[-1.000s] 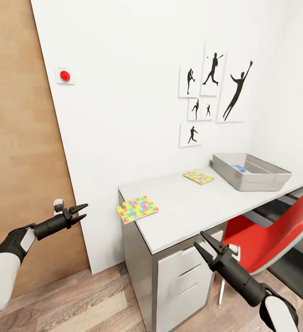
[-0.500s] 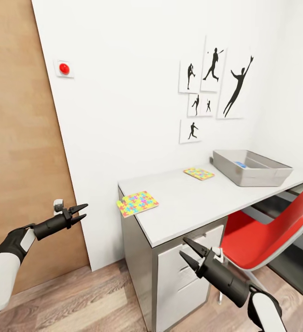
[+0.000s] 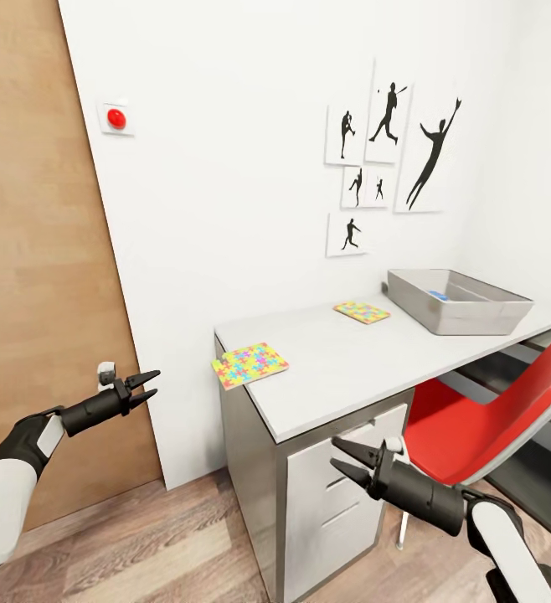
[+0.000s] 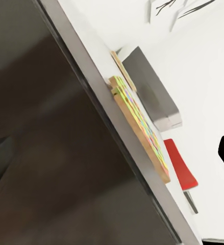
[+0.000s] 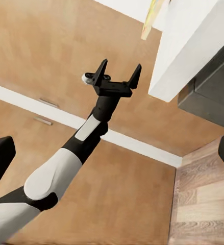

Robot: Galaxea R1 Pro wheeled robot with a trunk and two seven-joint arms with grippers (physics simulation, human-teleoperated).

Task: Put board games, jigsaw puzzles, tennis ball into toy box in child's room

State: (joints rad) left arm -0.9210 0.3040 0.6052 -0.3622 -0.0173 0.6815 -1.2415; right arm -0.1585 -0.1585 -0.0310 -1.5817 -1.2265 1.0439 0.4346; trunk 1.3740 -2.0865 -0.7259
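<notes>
Two puzzles (image 3: 249, 365) (image 3: 362, 313) lie on the worktop (image 3: 342, 368), one at its near corner, one nearer the toy box (image 3: 458, 301) at the far end. Both grippers, left (image 3: 147, 385) and right (image 3: 343, 461), hang spread wide and empty, the right just before the drawers (image 3: 342, 502).

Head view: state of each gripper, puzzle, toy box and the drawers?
left gripper: open, empty, in the air beside the desk.
right gripper: open, empty, in front of the drawers.
near jigsaw puzzle: flat, overhanging the table corner.
far jigsaw puzzle: flat on the table.
toy box: lidless, something blue inside.
drawers: closed.
</notes>
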